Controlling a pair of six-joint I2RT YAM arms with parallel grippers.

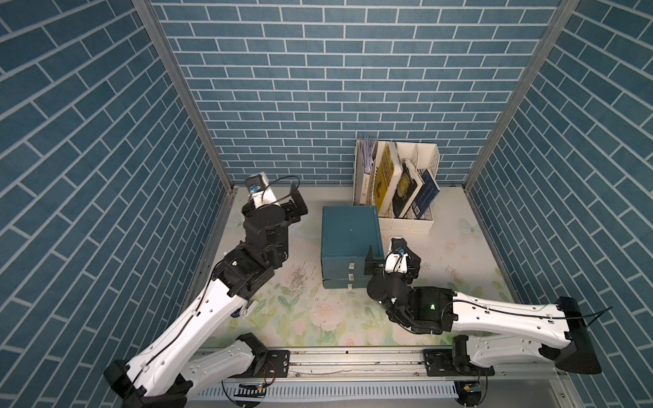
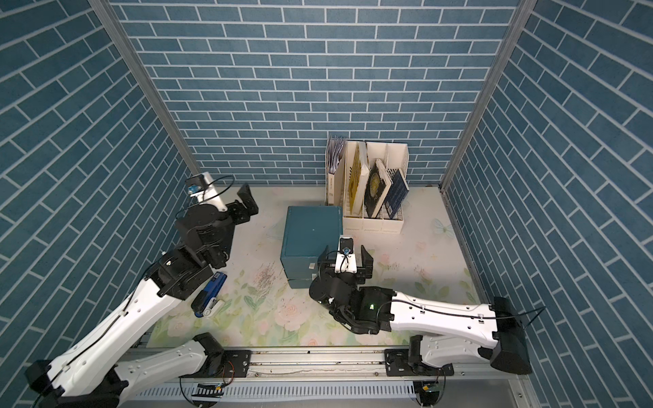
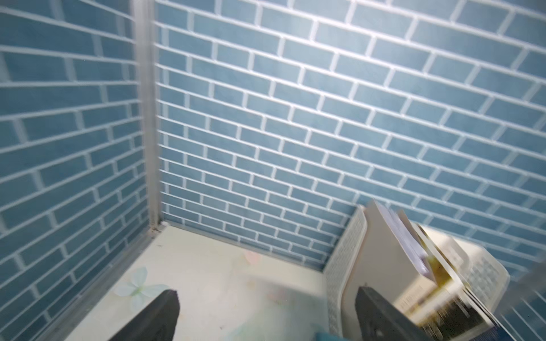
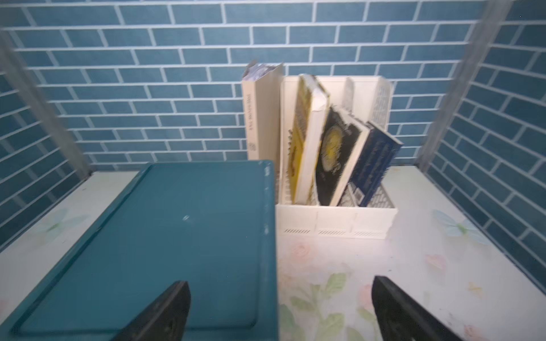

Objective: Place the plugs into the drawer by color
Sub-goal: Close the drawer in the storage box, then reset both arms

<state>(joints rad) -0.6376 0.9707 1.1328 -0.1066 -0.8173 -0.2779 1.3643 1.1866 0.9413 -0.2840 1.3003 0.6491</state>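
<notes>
Left pincer (image 3: 267, 290) and right pincer (image 4: 280, 282) both stand spread wide, holding and touching nothing. The right one hangs at the 4 o'clock corner of the drawer (image 1: 349, 233), one finger above the teal top and its mate over the bench (image 1: 307, 318). The left hangs toward 10 o'clock by the back wall. No plugs show in any view; whether they lie behind the three tabbed fronts, which look pushed in, I cannot tell. Risks, as I judge them: a drop by the right pincer could clip the cabinet's edge and shove it toward the file rack (image 1: 413, 224) at 1 o'clock. A low left-arm sweep could knock the blue stapler-like object (image 2: 210, 295) at 8 o'clock.
</notes>
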